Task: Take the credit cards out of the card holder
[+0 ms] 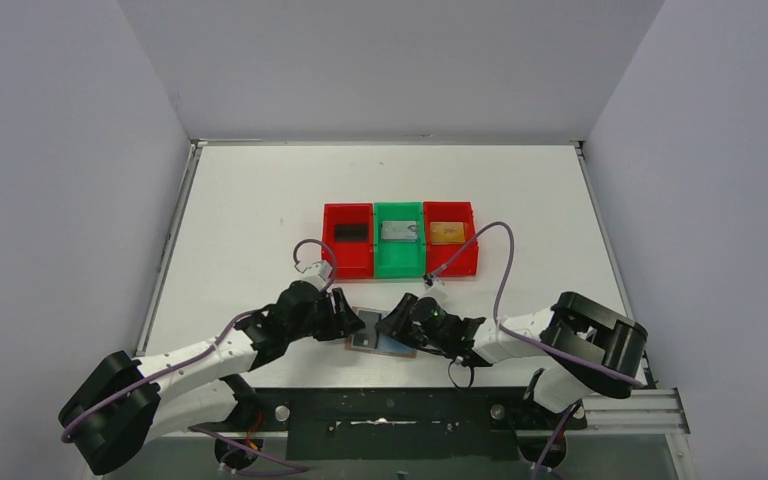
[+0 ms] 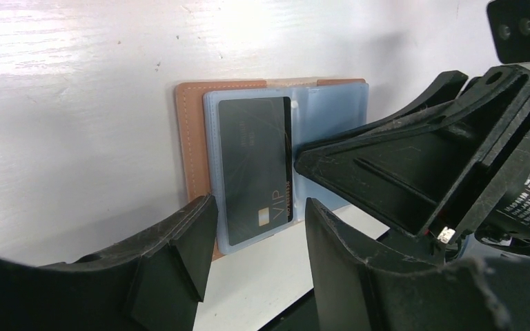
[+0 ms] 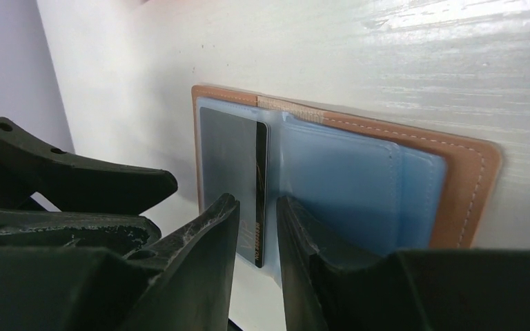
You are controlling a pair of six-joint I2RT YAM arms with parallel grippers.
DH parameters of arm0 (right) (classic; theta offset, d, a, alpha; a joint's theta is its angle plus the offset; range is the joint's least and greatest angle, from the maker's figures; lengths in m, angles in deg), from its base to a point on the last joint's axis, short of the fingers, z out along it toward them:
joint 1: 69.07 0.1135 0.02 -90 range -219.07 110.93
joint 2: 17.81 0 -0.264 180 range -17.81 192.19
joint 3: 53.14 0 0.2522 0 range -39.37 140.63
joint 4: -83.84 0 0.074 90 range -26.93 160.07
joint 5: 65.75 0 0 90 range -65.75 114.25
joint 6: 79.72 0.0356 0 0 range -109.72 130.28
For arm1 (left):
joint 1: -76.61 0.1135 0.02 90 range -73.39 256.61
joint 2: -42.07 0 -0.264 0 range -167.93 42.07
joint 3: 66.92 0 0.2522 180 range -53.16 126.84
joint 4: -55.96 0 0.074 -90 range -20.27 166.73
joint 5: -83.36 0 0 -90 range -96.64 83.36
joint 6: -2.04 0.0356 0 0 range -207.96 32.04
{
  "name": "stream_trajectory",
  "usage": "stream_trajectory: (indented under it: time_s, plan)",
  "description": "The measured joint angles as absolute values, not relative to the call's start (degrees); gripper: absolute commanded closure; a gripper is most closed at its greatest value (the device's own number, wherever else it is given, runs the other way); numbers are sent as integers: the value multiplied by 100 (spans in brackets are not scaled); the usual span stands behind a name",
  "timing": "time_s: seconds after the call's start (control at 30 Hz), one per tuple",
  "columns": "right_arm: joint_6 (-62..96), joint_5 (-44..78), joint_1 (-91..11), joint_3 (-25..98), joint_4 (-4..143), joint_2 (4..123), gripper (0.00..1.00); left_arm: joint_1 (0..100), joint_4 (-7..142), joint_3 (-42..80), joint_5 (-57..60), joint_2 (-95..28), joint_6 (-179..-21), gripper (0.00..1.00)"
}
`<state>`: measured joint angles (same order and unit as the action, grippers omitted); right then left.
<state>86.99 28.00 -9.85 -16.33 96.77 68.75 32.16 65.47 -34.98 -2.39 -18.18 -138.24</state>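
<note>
Thin, stiff, probably slick black credit card (image 3: 229, 162) tucked in card holder (image 3: 470, 181) pocket, best pinched at exposed edge just ahead of narrowly parted right jaws; left jaws apart, empty.

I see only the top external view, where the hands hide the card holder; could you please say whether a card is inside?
Observer: Yes, one black card marked VIP sits in a pale blue pocket of the open card holder.
Operator: Are the other pockets empty?
Observer: The right wrist view shows no card in the other half's blue pockets.
Operator: Is the card gripped yet?
Observer: Not visibly; the right hand has jaws slightly apart at the card's inner edge.
</note>
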Motion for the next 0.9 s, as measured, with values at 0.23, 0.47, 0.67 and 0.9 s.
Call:
stream_trajectory:
  time_s: [0.23, 0.47, 0.67, 0.9]
  plan:
    - [8082, 2909, -974, -1185, 8425, 6443, 68, 3219, 6738, -3376, -418, -1790, -13778, 51]
    - [7689, 2931, -972, -614, 7913, 6353, 67, 3219, 6808, -3371, -545, -1608, -13776, 52]
    - [7763, 2931, -972, -367, 7865, 6718, 68, 3219, 6827, -3371, -554, -1602, -13776, 51]
    - [8017, 2774, -974, -719, 8064, 6921, 70, 3216, 6823, -3312, -431, -1825, -13649, 52]
